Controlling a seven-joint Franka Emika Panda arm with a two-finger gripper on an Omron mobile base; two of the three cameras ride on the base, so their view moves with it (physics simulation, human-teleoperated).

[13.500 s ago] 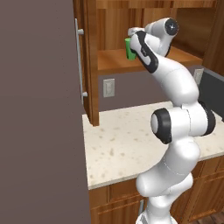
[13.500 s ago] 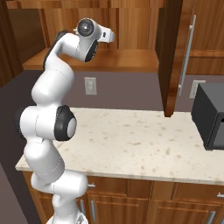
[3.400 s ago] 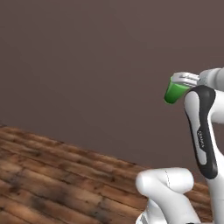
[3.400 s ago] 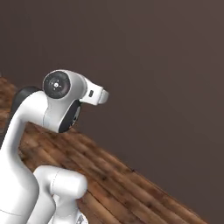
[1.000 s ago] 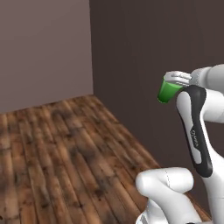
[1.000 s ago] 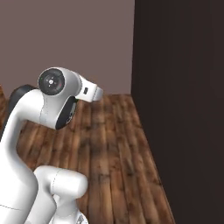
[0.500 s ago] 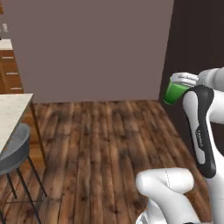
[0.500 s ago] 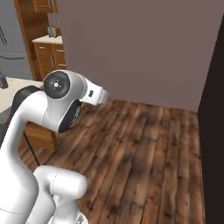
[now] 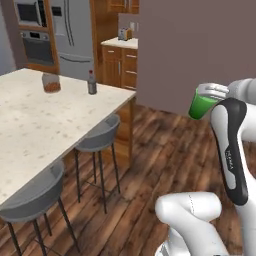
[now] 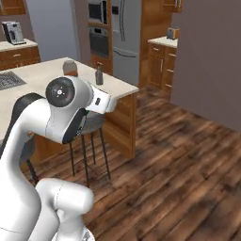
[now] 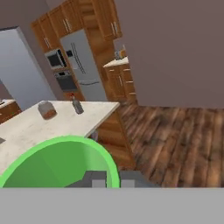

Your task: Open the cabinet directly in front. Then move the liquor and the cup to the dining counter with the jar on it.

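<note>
Up at my gripper (image 9: 216, 93), high above the wood floor (image 9: 165, 165), the jaws are pinched in tight on the rim of the cup (image 9: 202, 105), and the hand view shows its green mouth (image 11: 59, 164) right against the fingertips. I am carrying it, tilted a little, with the dining counter (image 9: 30, 125) off to the left of the base and well apart from the arm.

On that counter the liquor (image 9: 92, 83) stands upright beside the jar (image 9: 50, 83), near the far corner; I judge the bottle's leg of the job done and the cup's drop as what remains.

My worries from here: the grip is on a thin plastic rim only, so a sharp turn or stop of the base could let the cup slip or swing loose over the floor. The stools (image 9: 97, 142) sit tucked along the near edge of the island, and driving in too close could clip one with the base. When I reach in to set down, a low sweep of the arm could knock the bottle over, since it is narrow and tall, or nudge the jar.

Count: one cup, one bottle, one jar, one island counter, and two grey stools that I can see along its edge.
</note>
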